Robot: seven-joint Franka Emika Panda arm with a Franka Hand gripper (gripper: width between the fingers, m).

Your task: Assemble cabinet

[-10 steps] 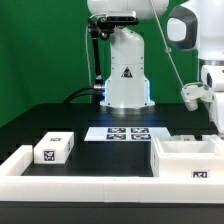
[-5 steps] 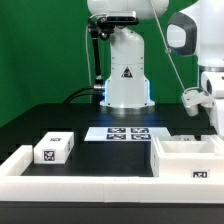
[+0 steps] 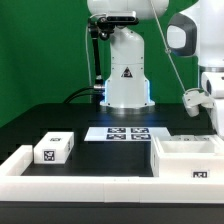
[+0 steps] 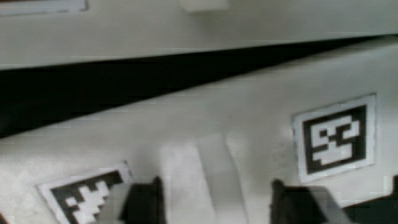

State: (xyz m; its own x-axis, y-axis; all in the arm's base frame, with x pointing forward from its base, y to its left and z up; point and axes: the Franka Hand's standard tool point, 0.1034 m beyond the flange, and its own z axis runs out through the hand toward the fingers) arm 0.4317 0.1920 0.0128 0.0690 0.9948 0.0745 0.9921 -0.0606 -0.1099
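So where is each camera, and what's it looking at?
Exterior view: off the arm, facing the robot's base across the table; the gripper is down behind the cabinet.
Wrist view: on the wrist, looking past its two dark fingers at the cabinet's tagged white surface.
Shared: the cabinet and the gripper.

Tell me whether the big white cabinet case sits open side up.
Open side up: raised walls of the cabinet case ring a hollow facing upward. Contents: cannot tell.
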